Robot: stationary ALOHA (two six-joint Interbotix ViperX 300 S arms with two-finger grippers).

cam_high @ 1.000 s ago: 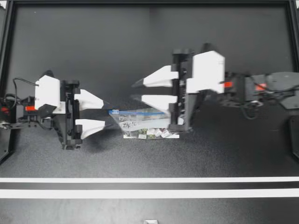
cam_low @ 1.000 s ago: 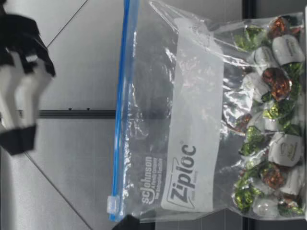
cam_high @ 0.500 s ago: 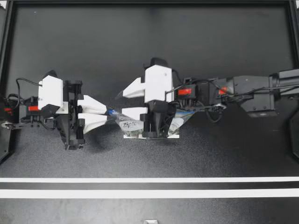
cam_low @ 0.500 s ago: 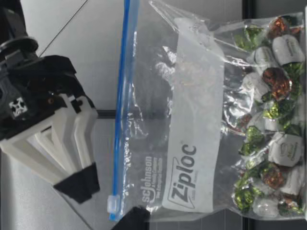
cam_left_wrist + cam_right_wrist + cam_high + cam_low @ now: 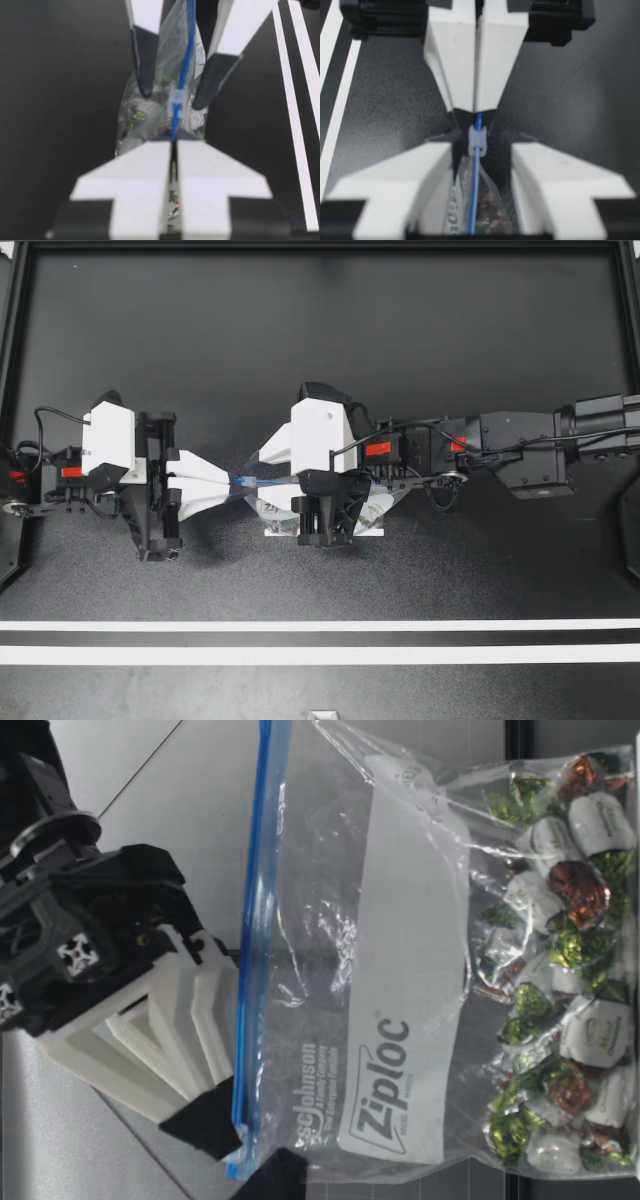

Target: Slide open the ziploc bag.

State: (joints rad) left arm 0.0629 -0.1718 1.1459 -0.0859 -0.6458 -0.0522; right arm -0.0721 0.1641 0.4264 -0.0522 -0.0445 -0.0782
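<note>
Right pincer (image 5: 259, 480) newly astride slider (image 5: 478, 139), spread; left pincer (image 5: 228, 483) pinching ziploc bag (image 5: 400, 970) of candies (image 5: 572, 900).

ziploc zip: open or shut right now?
Shut. The blue zip track runs as one closed line along the top of the bag, with the slider at its end beside my left gripper.

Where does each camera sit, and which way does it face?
Top view: above the table, looking straight down; shows the left gripper and right gripper at the ziploc bag.
Low view: at table height, looking across at the bag; the right gripper is beside it.
Left wrist view: on the left wrist, looking along its jaws, shut on the bag.
Right wrist view: on the right wrist; jaws open either side of the slider.
Shared: both wrist views show the slider and the other gripper.
</note>
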